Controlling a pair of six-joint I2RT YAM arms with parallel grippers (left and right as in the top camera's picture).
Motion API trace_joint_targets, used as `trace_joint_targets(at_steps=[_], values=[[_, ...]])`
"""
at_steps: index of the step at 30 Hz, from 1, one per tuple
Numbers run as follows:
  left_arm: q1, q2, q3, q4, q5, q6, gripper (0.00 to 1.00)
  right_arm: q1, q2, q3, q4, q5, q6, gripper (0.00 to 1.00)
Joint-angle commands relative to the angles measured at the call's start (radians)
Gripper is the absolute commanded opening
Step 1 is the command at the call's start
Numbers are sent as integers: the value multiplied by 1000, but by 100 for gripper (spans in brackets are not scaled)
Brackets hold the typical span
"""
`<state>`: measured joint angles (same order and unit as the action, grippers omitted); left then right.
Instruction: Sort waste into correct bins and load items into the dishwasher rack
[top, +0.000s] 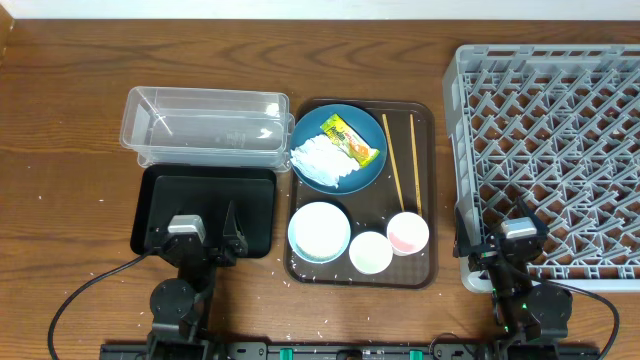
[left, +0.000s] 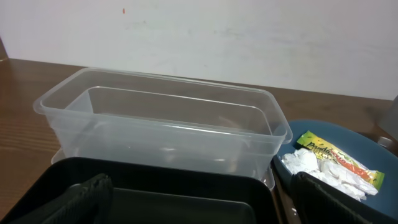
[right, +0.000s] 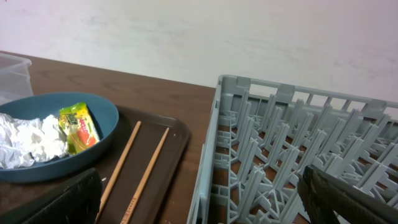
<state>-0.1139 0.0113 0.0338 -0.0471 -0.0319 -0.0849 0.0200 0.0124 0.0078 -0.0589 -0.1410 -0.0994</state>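
1. Left jaws: spread wide and gripping nothing, poised over the near edge of the black tray (top: 200, 190), which is empty.
2. Right jaws: equally wide apart and empty, above the near-left corner of the grey rack (top: 550, 130); nothing sits in the rack's lattice.
3. Clear tub (top: 200, 130): empty, just beyond the black tray's far edge.
4. Brown serving tray (top: 428, 200): on the desk (top: 60, 150), between the bins and the rack.
5. Dark-blue plate (top: 350, 113): far-left on the serving tray, carrying crumpled tissue (top: 322, 165) and a snack wrapper (top: 350, 140).
6. Chopsticks (top: 392, 160): side by side, right of the plate, running near to far.
7. Near row on the serving tray, left to right: white bowl (top: 319, 232), white cup (top: 371, 252), pink cup (top: 408, 233).
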Motion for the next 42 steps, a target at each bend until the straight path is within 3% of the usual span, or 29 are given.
trace_joint_targets(at_steps=[1,18,21,24,28,31,36,42], values=[[4,-7,-30,-19,-5,-2,94,1,-6,-2,-2,2,-10,99],[4,-7,-30,-19,13,-3,94,0,-6,-2,19,3,-11,99],[4,-6,-29,-18,105,-3,94,0,-6,-2,51,-5,-5,99],[4,-6,-29,-1,272,-5,94,0,-6,-2,55,-143,90,99],[4,-6,-28,14,374,-7,94,0,-6,-2,85,-322,178,99],[4,-6,11,34,442,-105,94,0,-6,13,84,-362,258,99],[4,45,150,3,507,-170,94,0,21,160,-50,-360,282,99],[4,302,438,-286,544,-187,94,0,289,420,-322,-357,284,99]])
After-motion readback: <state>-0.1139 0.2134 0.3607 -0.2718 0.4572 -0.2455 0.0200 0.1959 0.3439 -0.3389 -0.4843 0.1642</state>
